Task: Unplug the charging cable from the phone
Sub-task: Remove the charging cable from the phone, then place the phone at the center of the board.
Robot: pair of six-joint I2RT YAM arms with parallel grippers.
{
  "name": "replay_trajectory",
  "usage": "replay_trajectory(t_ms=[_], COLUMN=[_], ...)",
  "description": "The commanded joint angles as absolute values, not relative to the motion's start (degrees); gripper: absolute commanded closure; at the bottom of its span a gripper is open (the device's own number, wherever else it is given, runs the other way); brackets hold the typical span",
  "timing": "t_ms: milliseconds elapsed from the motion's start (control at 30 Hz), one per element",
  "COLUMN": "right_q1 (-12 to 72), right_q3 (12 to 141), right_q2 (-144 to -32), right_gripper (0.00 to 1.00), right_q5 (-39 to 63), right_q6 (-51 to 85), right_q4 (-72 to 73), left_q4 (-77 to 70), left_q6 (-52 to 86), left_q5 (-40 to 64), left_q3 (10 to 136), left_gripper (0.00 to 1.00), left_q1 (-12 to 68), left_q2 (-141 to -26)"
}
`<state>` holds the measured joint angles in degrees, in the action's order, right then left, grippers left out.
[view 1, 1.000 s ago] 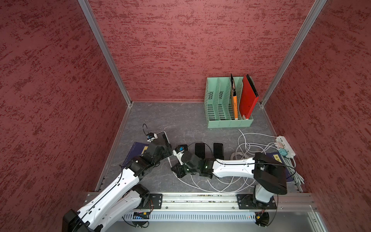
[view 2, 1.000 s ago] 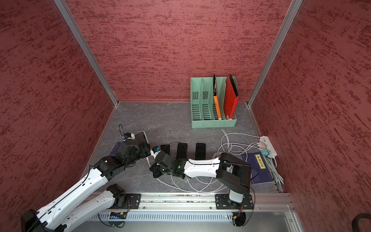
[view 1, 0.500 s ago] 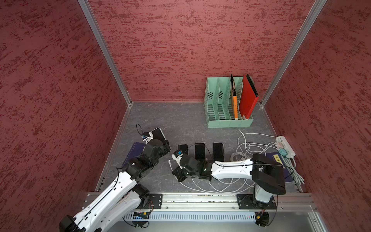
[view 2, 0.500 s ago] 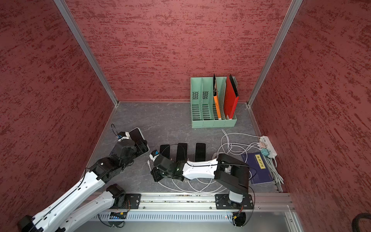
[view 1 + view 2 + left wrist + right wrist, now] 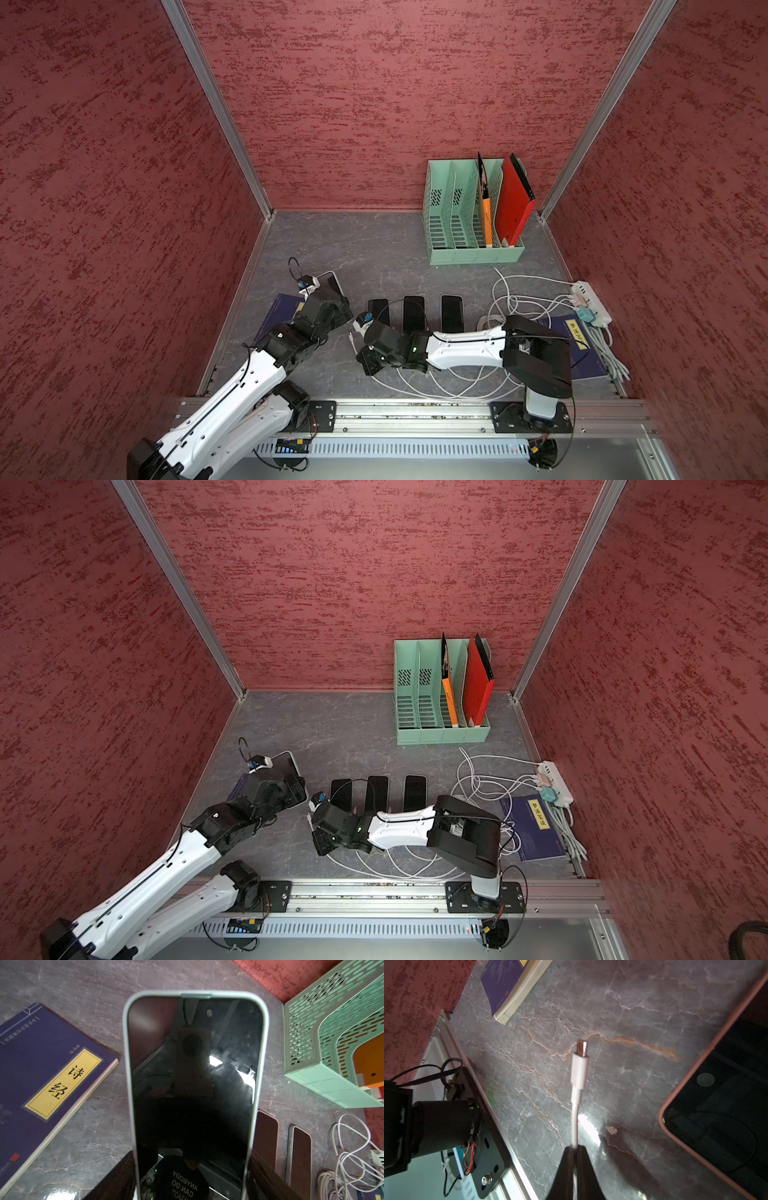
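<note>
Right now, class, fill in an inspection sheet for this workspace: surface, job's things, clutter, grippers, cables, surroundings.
Surface: grey marbled table.
Job's things: phone in pale case, screen dark; charging cable, plug out of the phone.
Clutter: row of three phones; blue book by left arm, blue book by right arm; green file rack with orange and red folders.
Grippers: left gripper shut on phone; right gripper shut on charging cable behind plug.
Cables: white loops run to power strip.
Surroundings: red textured walls.
</note>
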<state>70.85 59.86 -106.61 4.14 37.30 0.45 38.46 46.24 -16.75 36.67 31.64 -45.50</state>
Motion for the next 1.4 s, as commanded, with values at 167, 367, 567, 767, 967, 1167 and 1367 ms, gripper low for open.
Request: replay_trajectory(t_ms=[167, 367, 567, 767, 967, 1167, 1367], right_q1=[69.58, 69.1, 68.69, 66.73, 63.21, 60.61, 59.48], right_q3=[60.54, 60.66, 57.04, 50.21, 44.63, 39.81, 37.8], right_q2=[-108.18, -107.08, -100.17, -88.98, -78.57, -71.48, -64.9], right_gripper=[0.84, 0.43, 0.33, 0.26, 0.22, 0.21, 0.17], right_q5=[3.8, 3.14, -0.23, -5.94, -10.0, -10.76, -12.31], right_q6=[39.27, 39.53, 40.0, 41.66, 45.13, 47.51, 48.4], right_q4=[-0.22, -1.2, -1.39, -2.83, -6.43, -6.96, -9.97], left_q4=[38.57, 38.31, 38.12, 39.07, 38.67, 36.88, 36.74], left_q6=[44.61, 44.13, 42.63, 41.88, 41.81, 41.83, 40.61], left_q5=[-10.98, -10.24, -9.59, -11.53, -12.13, -11.42, -11.3], left_q3=[36.17, 35.85, 36.23, 38.03, 38.71, 39.3, 40.52], left_gripper=[1.0, 1.0, 1.0, 1.0, 1.0, 1.0, 0.43], left_q1=[28.04, 27.3, 27.07, 27.84, 29.76, 31.34, 31.08], left_q2=[-50.46, -54.91, -61.13, -68.67, -75.0, -78.71, -80.03])
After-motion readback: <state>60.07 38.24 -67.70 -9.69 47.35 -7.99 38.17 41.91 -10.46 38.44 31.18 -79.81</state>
